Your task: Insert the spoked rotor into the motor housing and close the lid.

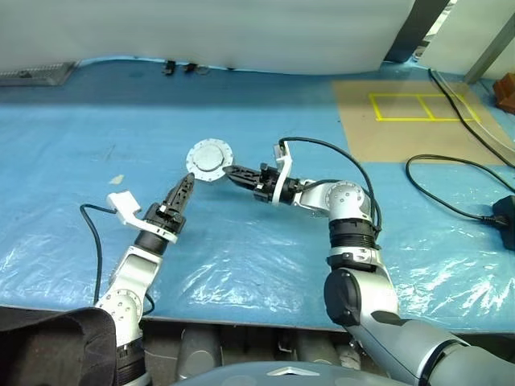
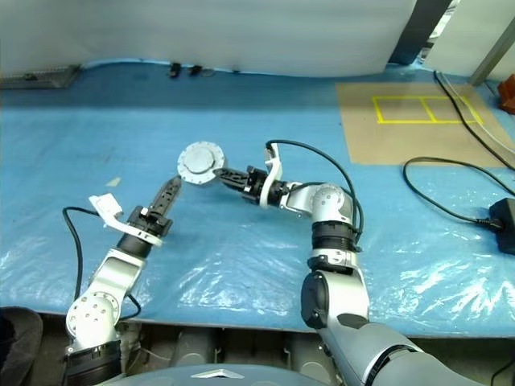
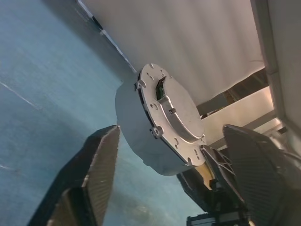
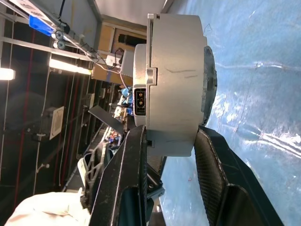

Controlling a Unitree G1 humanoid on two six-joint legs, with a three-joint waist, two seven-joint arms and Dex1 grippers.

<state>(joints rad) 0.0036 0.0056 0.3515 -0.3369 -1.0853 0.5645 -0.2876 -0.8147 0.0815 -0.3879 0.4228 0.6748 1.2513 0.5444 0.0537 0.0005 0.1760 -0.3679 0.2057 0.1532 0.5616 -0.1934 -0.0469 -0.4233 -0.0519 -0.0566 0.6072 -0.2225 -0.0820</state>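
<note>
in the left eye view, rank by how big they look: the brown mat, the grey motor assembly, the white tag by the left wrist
1. brown mat, largest by far.
2. grey motor assembly.
3. white tag, though it looks close to the assembly in size and sits nearer the camera, so that ranking is unsure.

Blue plastic sheeting (image 1: 241,265) is covering the table, wrinkling and catching glare near its front edge. White sheet (image 1: 241,32) is hanging along the far edge. Brown cardboard panel (image 1: 410,121) with yellow tape rectangles (image 1: 422,107) is lying at the far right corner. Black cable (image 1: 451,185) is trailing beside it.
</note>
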